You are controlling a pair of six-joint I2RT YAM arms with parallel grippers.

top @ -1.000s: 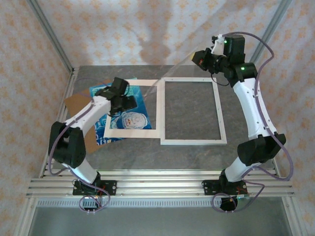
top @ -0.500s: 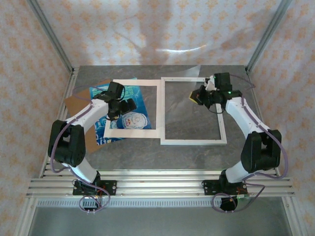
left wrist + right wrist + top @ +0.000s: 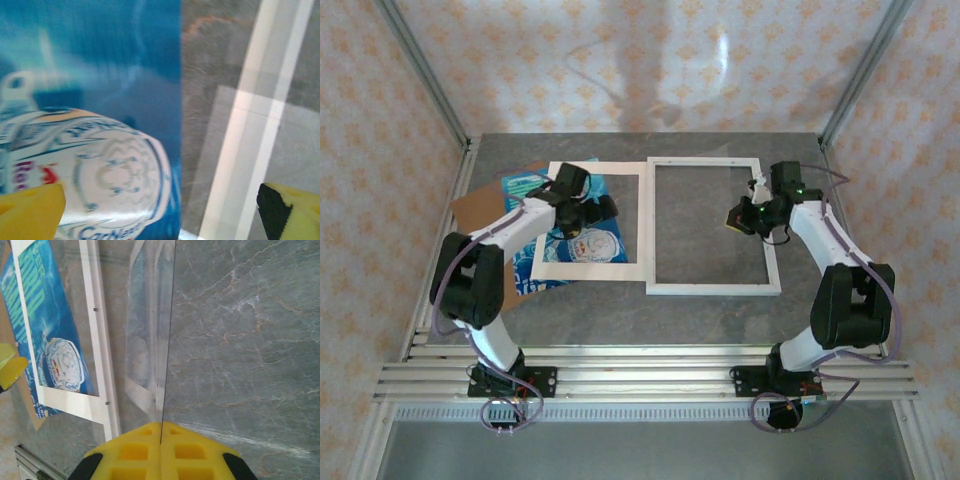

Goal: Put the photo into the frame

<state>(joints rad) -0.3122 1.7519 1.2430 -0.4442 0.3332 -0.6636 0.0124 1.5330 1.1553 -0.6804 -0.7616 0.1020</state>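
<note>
white thin-bordered frame (image 3: 710,288) lies flat at right. over it the right gripper (image 3: 161,432) has its pads pinched together on a clear sheet (image 3: 150,340), seen edge-on. farther left, the left gripper (image 3: 160,212) is spread wide above the teal photo (image 3: 100,75), whose right edge lies between the 2 pads, beneath a cream mat (image 3: 582,272).
</note>
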